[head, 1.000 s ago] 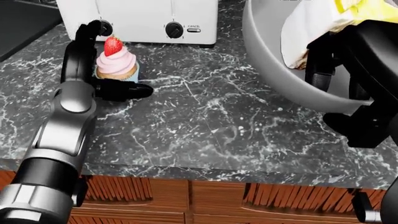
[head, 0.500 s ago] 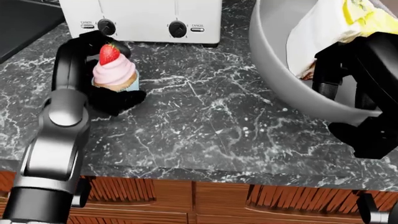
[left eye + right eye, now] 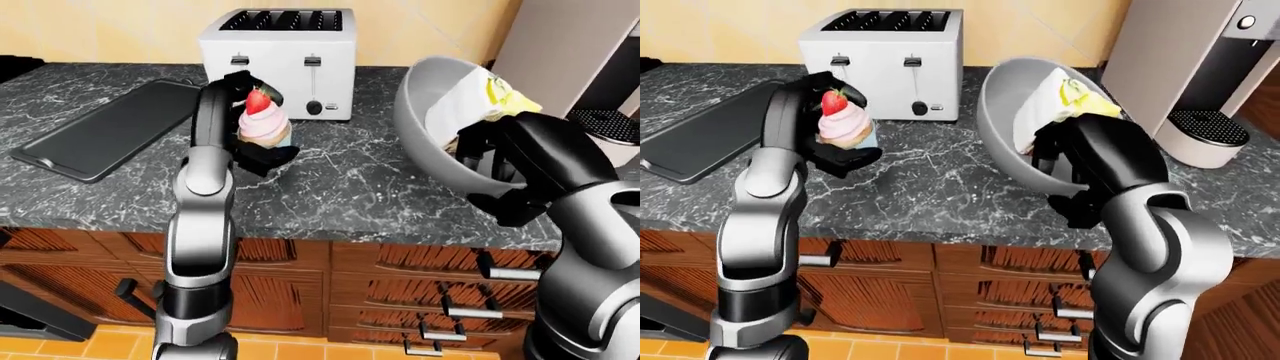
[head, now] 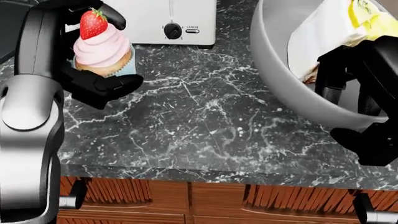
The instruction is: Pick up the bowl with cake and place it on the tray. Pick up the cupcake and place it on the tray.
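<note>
A pink-frosted cupcake (image 4: 101,51) with a strawberry on top is held above the dark marble counter (image 4: 199,121), my left hand (image 3: 254,142) shut round its base. The grey bowl (image 3: 430,120) with a slice of white and yellow cake (image 3: 1058,101) is tilted steeply on its side, my right hand (image 3: 1072,161) shut on its rim, lifted off the counter. The dark flat tray (image 3: 110,127) lies on the counter at the left of the left-eye view, with nothing on it.
A white toaster (image 3: 282,60) stands just beyond the cupcake. A coffee machine (image 3: 1200,82) stands at the right of the right-eye view. Wooden drawers (image 3: 400,285) run below the counter's edge.
My left hand has closed on the cupcake and lifted it off the counter, towards the camera. The bowl stays held and tilted in my right hand.
</note>
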`<state>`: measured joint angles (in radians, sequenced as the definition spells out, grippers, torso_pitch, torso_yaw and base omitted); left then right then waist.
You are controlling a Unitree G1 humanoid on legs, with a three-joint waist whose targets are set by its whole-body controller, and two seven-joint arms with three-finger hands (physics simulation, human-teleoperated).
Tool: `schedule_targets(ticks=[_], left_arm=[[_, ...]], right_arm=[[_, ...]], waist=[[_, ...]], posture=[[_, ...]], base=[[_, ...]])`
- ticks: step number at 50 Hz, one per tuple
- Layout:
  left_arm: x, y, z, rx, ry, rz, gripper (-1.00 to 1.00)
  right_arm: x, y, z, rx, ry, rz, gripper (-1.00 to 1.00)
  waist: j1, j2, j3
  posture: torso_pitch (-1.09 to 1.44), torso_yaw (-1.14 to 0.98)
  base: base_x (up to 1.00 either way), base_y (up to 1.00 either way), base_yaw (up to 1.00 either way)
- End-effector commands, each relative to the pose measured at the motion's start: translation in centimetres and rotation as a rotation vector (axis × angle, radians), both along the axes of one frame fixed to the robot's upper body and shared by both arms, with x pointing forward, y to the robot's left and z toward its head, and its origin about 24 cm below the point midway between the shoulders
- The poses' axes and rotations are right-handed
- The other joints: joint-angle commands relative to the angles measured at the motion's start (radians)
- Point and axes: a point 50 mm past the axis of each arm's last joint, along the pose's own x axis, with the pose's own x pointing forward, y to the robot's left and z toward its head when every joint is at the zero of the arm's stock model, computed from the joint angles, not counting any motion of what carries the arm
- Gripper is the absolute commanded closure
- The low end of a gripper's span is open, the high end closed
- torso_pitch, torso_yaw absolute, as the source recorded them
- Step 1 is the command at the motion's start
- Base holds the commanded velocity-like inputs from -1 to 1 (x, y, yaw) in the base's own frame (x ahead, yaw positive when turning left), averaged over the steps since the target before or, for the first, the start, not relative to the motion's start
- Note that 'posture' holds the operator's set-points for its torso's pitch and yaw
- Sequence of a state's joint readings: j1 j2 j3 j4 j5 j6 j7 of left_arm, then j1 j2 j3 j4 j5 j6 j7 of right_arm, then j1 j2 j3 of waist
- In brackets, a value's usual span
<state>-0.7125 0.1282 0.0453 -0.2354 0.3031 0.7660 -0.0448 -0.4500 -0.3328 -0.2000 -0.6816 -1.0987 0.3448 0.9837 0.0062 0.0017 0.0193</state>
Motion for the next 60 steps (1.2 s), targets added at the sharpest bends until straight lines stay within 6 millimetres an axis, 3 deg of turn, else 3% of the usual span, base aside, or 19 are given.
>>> schedule_targets(ticks=[1, 8, 11, 13, 14, 15, 20, 23, 24, 25, 26, 29, 32, 48, 53, 55, 56, 58, 60], left_arm=[[-0.72, -0.31, 1.99, 0.003, -0.09, -0.016, 1.0], [-0.71, -0.11, 2.22, -0.005, -0.094, -0.016, 1.0], [-0.79, 0.04, 2.29, -0.01, -0.093, -0.014, 1.0], [-0.9, 0.11, 2.39, -0.013, -0.097, -0.013, 1.0], [-0.93, 0.1, 2.38, -0.014, -0.097, -0.013, 1.0], [-0.91, 0.1, 2.32, -0.014, -0.097, -0.013, 1.0], [-0.89, 0.21, 2.26, -0.015, -0.096, -0.011, 1.0], [-0.9, 0.23, 2.34, -0.015, -0.097, -0.011, 1.0], [-0.89, 0.22, 2.34, -0.014, -0.097, -0.011, 1.0], [-0.9, 0.21, 2.34, -0.014, -0.097, -0.012, 1.0], [-0.88, 0.21, 2.29, -0.015, -0.097, -0.012, 1.0], [-0.86, 0.17, 2.14, -0.014, -0.096, -0.012, 1.0], [-0.82, 0.16, 2.12, -0.015, -0.097, -0.013, 1.0], [-1.06, 0.08, 2.47, -0.015, -0.107, -0.016, 1.0], [-1.07, 0.14, 2.62, -0.016, -0.111, -0.015, 1.0], [-1.09, 0.14, 2.58, -0.016, -0.111, -0.016, 1.0], [-1.08, 0.15, 2.57, -0.016, -0.11, -0.015, 1.0], [-1.1, 0.12, 2.58, -0.016, -0.11, -0.016, 1.0], [-1.09, 0.12, 2.61, -0.017, -0.111, -0.016, 1.0]], right_arm=[[-0.84, -0.02, 1.49, -0.008, -0.104, -0.017, 1.0], [-0.72, 0.15, 1.32, -0.005, -0.1, -0.012, 1.0], [-0.64, 0.24, 1.17, -0.006, -0.097, -0.012, 1.0], [-0.65, 0.31, 1.29, -0.01, -0.099, -0.01, 1.0], [-0.65, 0.29, 1.32, -0.011, -0.1, -0.013, 1.0], [-0.7, 0.24, 1.33, -0.013, -0.099, -0.016, 1.0], [-0.7, 0.34, 1.27, -0.013, -0.099, -0.012, 1.0], [-0.65, 0.35, 1.35, -0.013, -0.101, -0.011, 1.0], [-0.59, 0.37, 1.26, -0.011, -0.1, -0.009, 1.0], [-0.59, 0.37, 1.25, -0.011, -0.1, -0.01, 1.0], [-0.63, 0.39, 1.28, -0.011, -0.1, -0.009, 1.0], [-0.57, 0.32, 1.18, -0.01, -0.099, -0.009, 1.0], [-0.62, 0.25, 1.22, -0.01, -0.099, -0.01, 1.0], [-0.85, 0.29, 1.56, -0.022, -0.101, -0.011, 1.0], [-0.86, 0.31, 1.61, -0.019, -0.102, -0.011, 1.0], [-0.75, 0.26, 1.56, -0.019, -0.103, -0.011, 1.0], [-0.75, 0.24, 1.58, -0.019, -0.103, -0.012, 1.0], [-0.77, 0.27, 1.57, -0.02, -0.102, -0.012, 1.0], [-0.76, 0.26, 1.54, -0.021, -0.102, -0.014, 1.0]], waist=[[-0.001, -0.003, -0.032], [0.004, -0.023, -0.01], [0.006, -0.041, -0.028], [0.005, -0.026, -0.034], [0.001, -0.013, 0.006], [-0.002, -0.002, 0.02], [-0.015, -0.015, 0.003], [-0.028, 0.024, 0.003], [-0.032, 0.055, -0.003], [-0.03, 0.112, -0.014], [-0.025, 0.051, 0.018], [-0.025, 0.034, 0.0], [-0.023, 0.011, 0.001], [-0.016, 0.022, -0.004], [-0.016, -0.018, -0.004], [-0.015, -0.054, -0.018], [-0.026, -0.023, -0.013], [-0.013, -0.061, -0.02], [-0.012, -0.066, -0.025]], posture=[[0.0, 0.0], [0.0, 0.0], [0.0, 0.0], [0.0, 0.0], [0.0, 0.0], [0.0, 0.0], [0.0, 0.0], [0.0, 0.0], [0.0, 0.0], [0.0, 0.0], [0.0, 0.0], [0.0, 0.0], [0.0, 0.0], [0.0, 0.0], [0.0, 0.0], [0.0, 0.0], [0.0, 0.0], [0.0, 0.0], [0.0, 0.0]], base=[[-0.52, 0.0, 0.0], [-0.58, 0.01, 0.0], [-0.58, 0.14, 0.0], [-0.16, 0.18, 0.0], [0.0, 0.17, 0.0], [0.0, 0.3, 0.0], [0.0, 0.58, 0.0], [0.0, 0.66, 0.0], [0.0, 0.66, 0.0], [0.0, 0.66, 0.0], [0.0, 0.65, 0.0], [0.0, 0.58, 0.0], [0.0, 0.51, 0.0], [0.0, 0.26, 0.0], [0.0, 0.42, 0.0], [0.0, 0.43, 0.0], [0.0, 0.44, 0.0], [0.0, 0.44, 0.0], [0.0, 0.54, 0.0]])
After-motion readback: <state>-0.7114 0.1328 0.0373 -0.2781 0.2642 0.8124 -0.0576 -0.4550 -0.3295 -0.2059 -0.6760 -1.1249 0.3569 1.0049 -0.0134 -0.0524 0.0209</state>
